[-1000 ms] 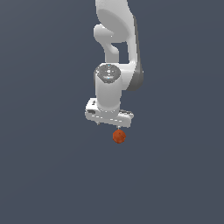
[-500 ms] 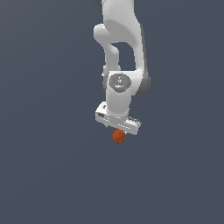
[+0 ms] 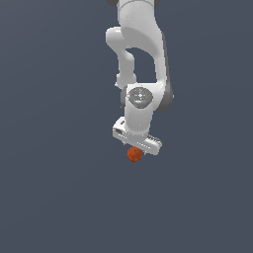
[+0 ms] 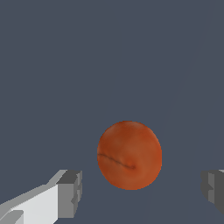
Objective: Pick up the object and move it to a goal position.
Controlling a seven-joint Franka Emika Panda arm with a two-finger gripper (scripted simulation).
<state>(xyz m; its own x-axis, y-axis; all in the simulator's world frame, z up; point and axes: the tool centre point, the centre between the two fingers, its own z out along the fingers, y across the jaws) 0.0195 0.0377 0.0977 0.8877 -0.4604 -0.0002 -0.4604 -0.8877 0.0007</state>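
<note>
two fingers (image 4: 69, 194) of our gripper (image 4: 142, 192) stand wide apart, clear of the ball (image 4: 129, 155) between them, so we centre and lower before we squeeze.

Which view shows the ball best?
The wrist view: the ball fills much of the frame, unobstructed, between the open fingers, with its mottled surface clear. In the exterior view it is a small spot just below the gripper.
</note>
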